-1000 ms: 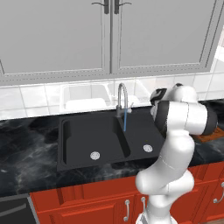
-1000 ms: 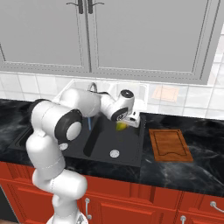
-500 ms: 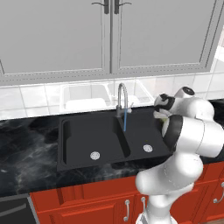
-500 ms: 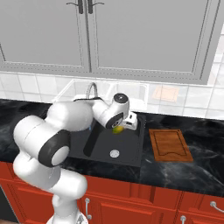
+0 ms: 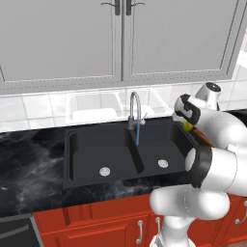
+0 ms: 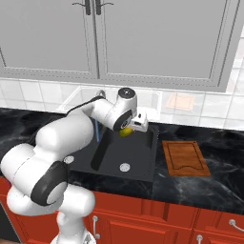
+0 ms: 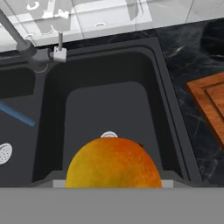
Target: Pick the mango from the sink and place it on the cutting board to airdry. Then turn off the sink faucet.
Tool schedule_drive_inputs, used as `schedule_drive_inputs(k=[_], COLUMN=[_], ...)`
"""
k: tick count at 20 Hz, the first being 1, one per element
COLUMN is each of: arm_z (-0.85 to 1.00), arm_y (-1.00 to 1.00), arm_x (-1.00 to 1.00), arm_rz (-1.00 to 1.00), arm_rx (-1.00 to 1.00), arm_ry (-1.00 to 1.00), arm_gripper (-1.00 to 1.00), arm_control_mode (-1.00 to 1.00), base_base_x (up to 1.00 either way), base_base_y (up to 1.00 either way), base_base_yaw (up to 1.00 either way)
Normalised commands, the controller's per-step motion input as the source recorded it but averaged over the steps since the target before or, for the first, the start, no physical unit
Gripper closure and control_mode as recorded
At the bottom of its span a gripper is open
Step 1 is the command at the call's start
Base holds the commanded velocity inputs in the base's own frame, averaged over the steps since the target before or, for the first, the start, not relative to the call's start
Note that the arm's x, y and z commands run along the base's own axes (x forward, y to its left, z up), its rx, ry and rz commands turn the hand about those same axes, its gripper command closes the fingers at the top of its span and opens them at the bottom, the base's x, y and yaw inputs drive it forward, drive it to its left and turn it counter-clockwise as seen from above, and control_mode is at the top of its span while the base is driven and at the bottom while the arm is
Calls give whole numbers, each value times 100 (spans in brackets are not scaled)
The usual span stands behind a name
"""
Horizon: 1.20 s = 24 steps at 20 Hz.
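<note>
The yellow-orange mango [image 7: 113,164] is held in my gripper [image 6: 131,127], which is shut on it above the right basin of the black sink [image 7: 109,100]. In the left base view the mango [image 5: 187,126] peeks out under the hand [image 5: 185,118] at the sink's [image 5: 87,144] right rim. The brown cutting board [image 6: 185,158] lies on the counter right of the sink [image 6: 143,167], apart from the mango [image 6: 125,132]; its corner [image 7: 210,105] shows in the hand view. Behind the divider stands the grey faucet [image 5: 134,108], its blue stream [image 5: 138,135] running.
A white reflection of the sink shows in the tiled wall. Black marble counter [image 5: 29,159] stretches to the left, and grey wall cabinets [image 6: 152,38] hang above. The faucet's side lever [image 7: 60,52] points toward the right basin.
The arm's elbow has swung round and lower. The hand, still shut on the mango, has drifted slightly right over the right basin.
</note>
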Motion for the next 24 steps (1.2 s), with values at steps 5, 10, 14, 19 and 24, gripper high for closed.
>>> schedule_drive_inputs(k=[5,10,14,19,24], arm_z=[4,0,0,0,0], arm_y=[0,-2,-12,-24,-33], arm_x=[-34,-29,-15,-1,0], arm_rz=[-3,-5,-12,-17,-15], arm_rx=[-2,-2,-2,0,0], arm_ry=[-3,-3,0,0,0], arm_gripper=[100,100,100,100,100], arm_control_mode=[-100,-100,-100,-100,-100], base_base_x=[0,0,0,0,0], base_base_y=[0,0,0,0,0], base_base_yaw=[0,0,0,0,0])
